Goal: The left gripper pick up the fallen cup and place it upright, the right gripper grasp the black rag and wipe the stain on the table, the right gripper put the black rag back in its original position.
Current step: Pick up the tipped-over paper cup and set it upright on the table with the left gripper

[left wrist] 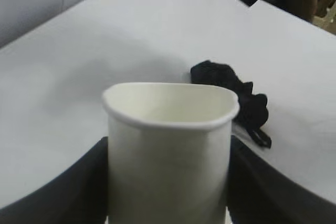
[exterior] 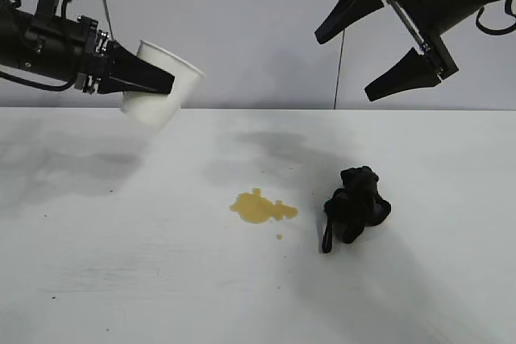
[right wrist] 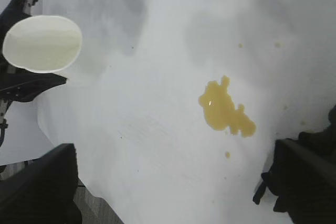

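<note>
My left gripper is shut on the white paper cup and holds it tilted in the air above the table's far left. In the left wrist view the cup sits between both black fingers, rim away from the camera. The yellowish-brown stain lies mid-table with a tiny droplet beside it. The bunched black rag rests just right of the stain. My right gripper hangs open high above the rag, with nothing in it. The right wrist view looks down on the stain and the cup.
A grey wall runs behind the table. The table's edge shows in the right wrist view near one finger. Faint grey smudges mark the tabletop behind the stain.
</note>
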Robot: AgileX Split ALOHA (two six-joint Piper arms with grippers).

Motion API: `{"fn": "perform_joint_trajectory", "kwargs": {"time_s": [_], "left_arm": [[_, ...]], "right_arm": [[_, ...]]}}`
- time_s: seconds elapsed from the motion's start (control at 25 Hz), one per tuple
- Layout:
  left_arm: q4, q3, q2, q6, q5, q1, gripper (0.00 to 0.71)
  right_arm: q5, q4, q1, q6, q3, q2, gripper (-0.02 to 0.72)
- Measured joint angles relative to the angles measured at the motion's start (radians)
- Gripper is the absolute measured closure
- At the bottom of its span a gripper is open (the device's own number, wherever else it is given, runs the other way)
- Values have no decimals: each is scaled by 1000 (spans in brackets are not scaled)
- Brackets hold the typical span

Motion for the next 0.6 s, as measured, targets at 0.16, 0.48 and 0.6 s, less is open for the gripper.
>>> {"fn": "perform_joint_trajectory", "kwargs": {"time_s": [0.16, 0.48, 0.6], "left_arm": [[-49, 44, 0, 89, 1, 0, 297], [-168, 275, 13, 404, 0, 0, 297], [-178, 312, 13, 479, 0, 0, 297]], "right_arm": [[-5, -3, 0, 0, 0, 0, 8], [-15, -4, 0, 0, 0, 0, 8], [-15, -4, 0, 0, 0, 0, 8]]}}
